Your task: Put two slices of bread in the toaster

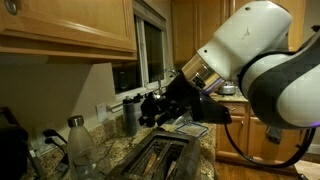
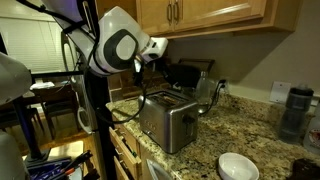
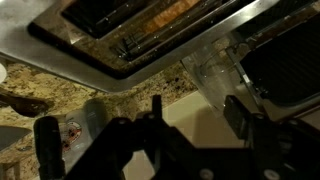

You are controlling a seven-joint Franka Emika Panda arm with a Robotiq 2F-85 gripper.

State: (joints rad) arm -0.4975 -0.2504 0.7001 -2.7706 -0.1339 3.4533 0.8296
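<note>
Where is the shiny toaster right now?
The toaster sits on the speckled counter near the middle of both exterior views, just below the robot's claw. A white bowl lies further along the counter.

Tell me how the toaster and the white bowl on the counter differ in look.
The toaster is a shiny steel box with flat sides; the white bowl is round and plain white. The toaster stands tall; the bowl sits low and open. Both rest on the speckled stone counter.
</note>
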